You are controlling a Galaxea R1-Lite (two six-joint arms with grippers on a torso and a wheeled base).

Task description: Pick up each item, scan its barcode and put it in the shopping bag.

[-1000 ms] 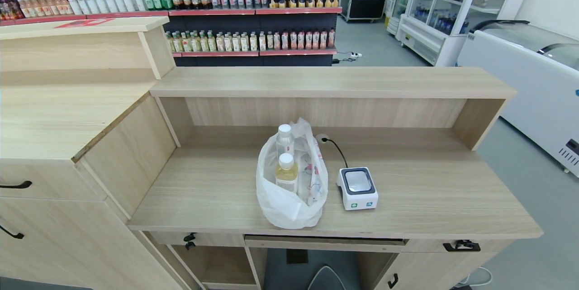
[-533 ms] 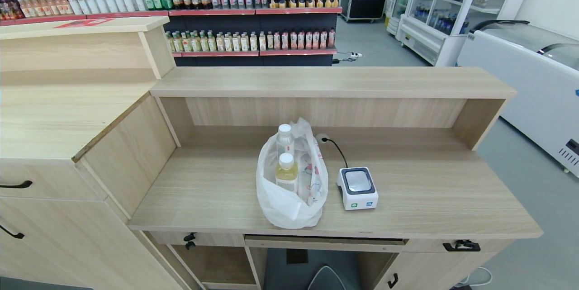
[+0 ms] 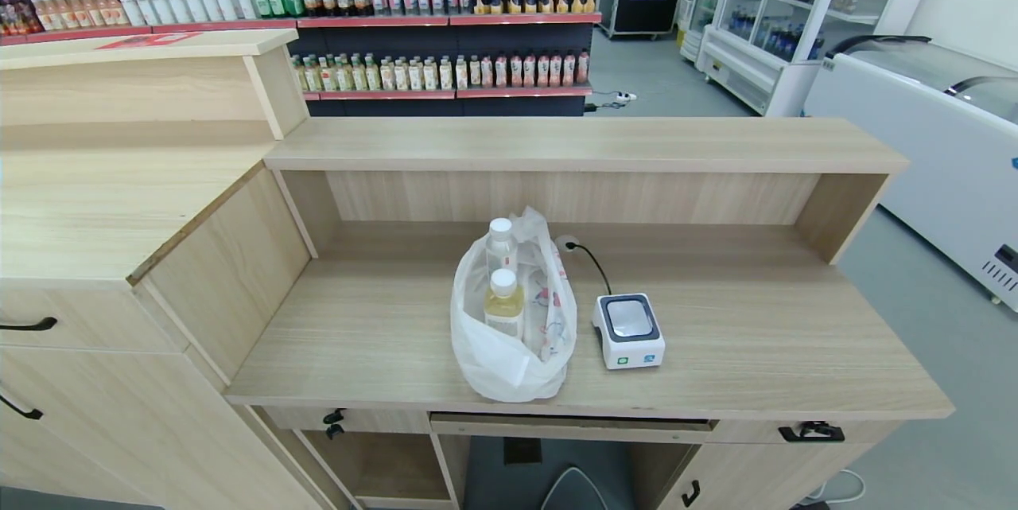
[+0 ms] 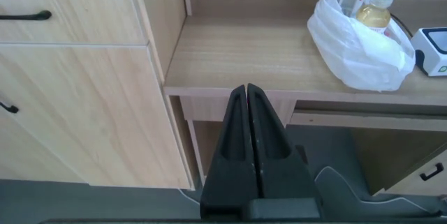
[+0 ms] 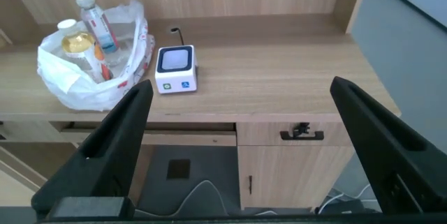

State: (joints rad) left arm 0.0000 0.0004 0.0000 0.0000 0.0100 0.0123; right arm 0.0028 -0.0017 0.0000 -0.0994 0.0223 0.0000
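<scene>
The white shopping bag (image 3: 509, 351), holding 2 bottles (image 3: 504, 305), stands just beside the barcode scanner (image 3: 628, 330) on the wooden counter (image 3: 755, 335). Drink shelves (image 3: 445, 17) line the room behind. The left gripper (image 4: 247, 91) has its fingers together; the right gripper (image 5: 242, 86) has them wide apart.

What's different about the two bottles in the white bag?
The plastic bottle of yellow drink holds yellow liquid, while the clear plastic bottle looks colourless inside. The clear plastic bottle pokes up higher out of the bag than the bottle of yellow drink. The yellow one sits nearer the front edge of the wooden counter, and the clear one is behind it. Both have white caps and stand inside the white plastic shopping bag.
</scene>
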